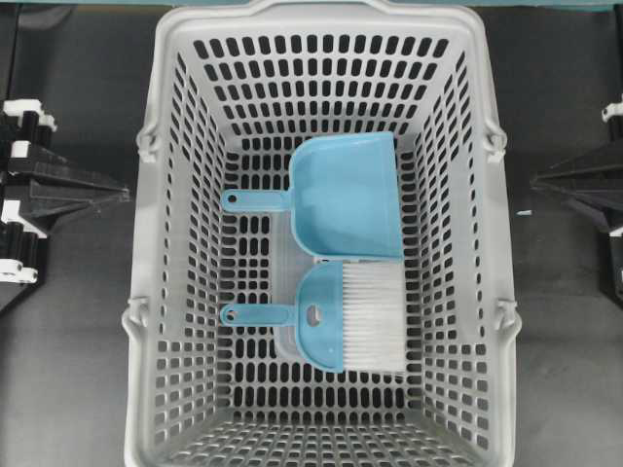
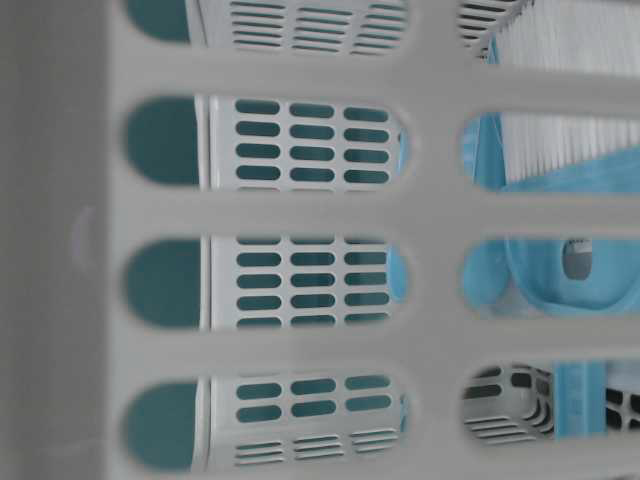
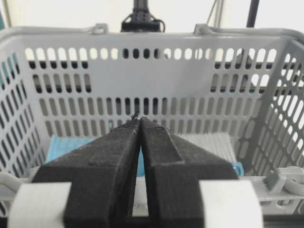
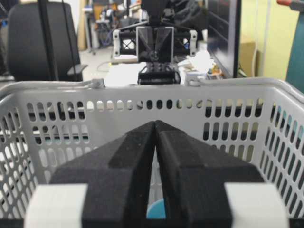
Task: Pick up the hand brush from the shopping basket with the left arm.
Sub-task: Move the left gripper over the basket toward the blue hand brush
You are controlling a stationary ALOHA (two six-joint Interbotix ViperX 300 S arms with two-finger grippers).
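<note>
The light-blue hand brush (image 1: 336, 316) lies flat on the floor of the grey shopping basket (image 1: 146, 243), handle pointing left and white bristles to the right. Its bristles also show in the left wrist view (image 3: 209, 145) and the table-level view (image 2: 570, 150). My left gripper (image 1: 122, 193) is shut and empty, outside the basket's left wall, level with the rim (image 3: 139, 118). My right gripper (image 1: 540, 180) is shut and empty outside the right wall (image 4: 155, 122).
A blue dustpan (image 1: 350, 195) lies in the basket just behind the brush, handle also pointing left, its edge touching the brush's head. The basket's tall slotted walls (image 3: 152, 71) stand between both grippers and the brush. Dark table surface (image 1: 68, 370) surrounds the basket.
</note>
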